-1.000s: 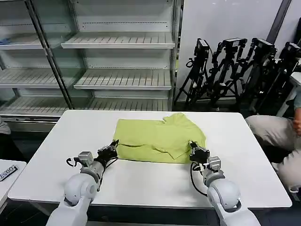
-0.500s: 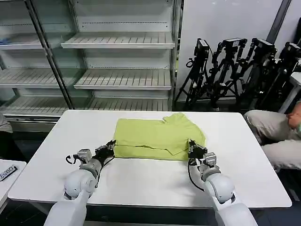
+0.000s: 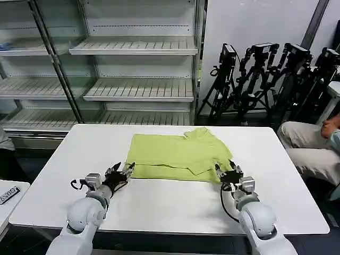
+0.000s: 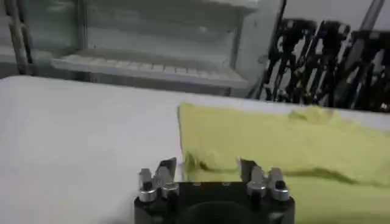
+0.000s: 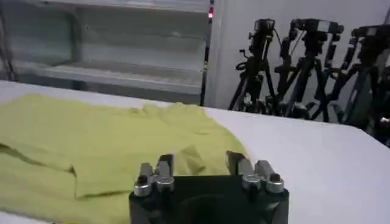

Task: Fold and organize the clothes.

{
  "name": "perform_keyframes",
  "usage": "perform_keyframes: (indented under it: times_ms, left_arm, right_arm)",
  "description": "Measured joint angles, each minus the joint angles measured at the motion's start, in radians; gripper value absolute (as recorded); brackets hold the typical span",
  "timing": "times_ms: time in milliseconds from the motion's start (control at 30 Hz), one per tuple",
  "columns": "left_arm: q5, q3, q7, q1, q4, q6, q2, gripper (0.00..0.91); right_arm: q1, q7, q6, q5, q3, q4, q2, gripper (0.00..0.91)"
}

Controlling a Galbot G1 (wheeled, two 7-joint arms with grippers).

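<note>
On the white table [image 3: 287, 212], lime-green shirt [image 3: 175, 154] lying part-folded at 12 o'clock from both arms. Left gripper [image 3: 121, 172] open at its 7 o'clock corner, right gripper [image 3: 228, 172] open at 5 o'clock, probably both empty. Could bunch thin cloth if pinched too shallow.

A white rect. table [image 3: 159, 212] is set in the foreground, w/ a second white surface [image 3: 8, 199] seen at its left edge carrying a small dark item. Behind, pale metal shelving [image 3: 141, 90] w/ slatted shelves is stood along the back, framed by grey uprights. To the right, a plain white wall panel [image 3: 255, 24] is fronted by a row of black tripods [image 3: 265, 79] parked on the floor.
</note>
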Motion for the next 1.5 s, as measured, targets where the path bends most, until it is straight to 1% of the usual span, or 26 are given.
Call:
perform_keyframes:
  times_ms: [33,67,333,700,900,1200,1400,1467,1500]
  left_arm:
    - [0.005,0.002,-0.001,0.004,-0.001,0.004,0.001,0.393]
    - [0.011,0.005,-0.005,0.007,-0.001,0.006,0.002,0.020]
    - [0.039,0.025,-0.013,0.009,0.005,0.018,-0.003,0.020]
    - [0.056,0.037,-0.013,0.026,-0.003,0.021,0.002,0.010]
    - [0.057,0.022,-0.012,0.069,-0.046,0.027,0.015,0.010]
    - [0.052,-0.047,-0.014,0.239,-0.197,0.026,0.049,0.010]
    - [0.062,-0.103,-0.026,0.376,-0.312,0.016,0.057,0.010]
    - [0.064,-0.121,-0.031,0.417,-0.346,0.017,0.062,0.030]
    - [0.066,-0.128,-0.032,0.434,-0.359,0.018,0.064,0.907]
  right_arm:
    - [-0.008,0.004,-0.006,0.005,0.004,0.006,-0.001,0.050]
    - [-0.015,0.007,-0.011,0.011,0.007,0.012,-0.003,0.000]
    - [-0.045,0.014,-0.046,0.054,0.013,0.023,-0.008,0.000]
    - [-0.093,0.009,-0.055,0.091,0.030,0.055,-0.015,0.000]
    - [-0.161,-0.005,-0.050,0.087,0.051,0.115,-0.017,0.000]
    - [-0.349,-0.028,-0.004,0.033,0.098,0.268,-0.020,0.000]
    - [-0.468,-0.029,0.026,0.004,0.121,0.358,-0.028,0.000]
    - [-0.501,-0.029,0.032,-0.003,0.125,0.383,-0.032,0.000]
    - [-0.516,-0.029,0.033,-0.006,0.127,0.393,-0.034,0.907]
